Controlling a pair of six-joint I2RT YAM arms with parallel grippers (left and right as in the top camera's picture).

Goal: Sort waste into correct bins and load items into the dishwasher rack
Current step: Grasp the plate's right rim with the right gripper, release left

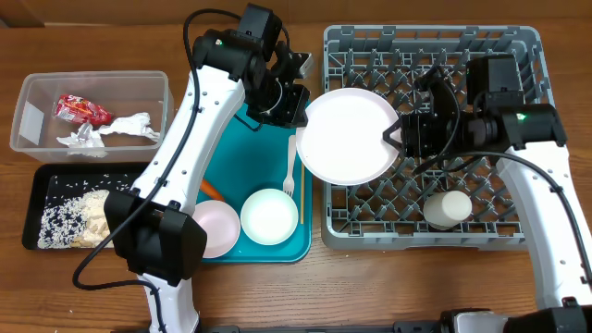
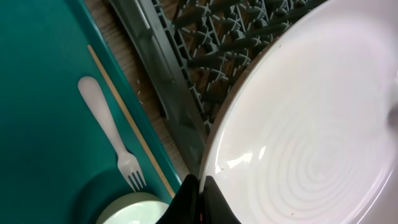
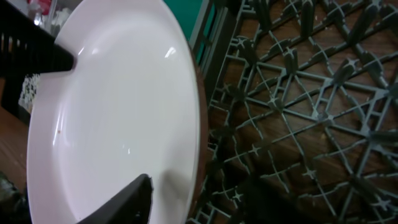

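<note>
A white plate point(image 1: 344, 139) point(image 2: 311, 124) point(image 3: 118, 112) hangs tilted over the left wall of the grey dishwasher rack point(image 1: 523, 55) point(image 3: 298, 93). My left gripper point(image 1: 303, 109) point(image 2: 200, 186) is shut on its upper-left rim. My right gripper point(image 1: 396, 137) point(image 3: 205, 193) is at the opposite rim, open, one finger over the plate's face and the other behind the rim. A small white cup point(image 1: 448, 208) lies in the rack. The clear tub point(image 1: 28, 92) holds the red wrapper point(image 1: 81, 109) and the napkin point(image 1: 116, 129). Rice point(image 1: 79, 213) lies in the black tray point(image 1: 42, 176).
A teal tray point(image 1: 268, 148) left of the rack carries a white bowl point(image 1: 269, 215), a pale-pink bowl point(image 1: 215, 227), a white fork point(image 1: 289, 166) point(image 2: 109, 134), a chopstick point(image 2: 127, 118) and an orange carrot point(image 1: 211, 190). My left arm reaches across this tray.
</note>
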